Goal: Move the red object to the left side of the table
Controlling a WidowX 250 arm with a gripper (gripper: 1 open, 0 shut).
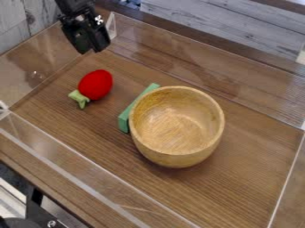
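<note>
Sitting nearest on the table (71, 151), a wooden bowl (177, 126) overlaps a green block (134, 109); left of them lies the red object (94, 85). Farther back, the gripper (88, 42) hovers with jaws nearly closed, empty. No readable writing.

The small round toy fruit (95, 84) is bright, even red, with a light green leafy stub at its seven o'clock. The flat felt-like block (128, 113) is mid green, plain. At its four o'clock, the round wooden bowl (177, 126) is pale honey tan with faint darker grain rings inside. The tabletop (238, 187) is dark brown with fine streaked wood grain, bordered by colourless clear acrylic walls (48, 183). At eleven o'clock of the fruit, the metal gripper (88, 37) is black
</note>
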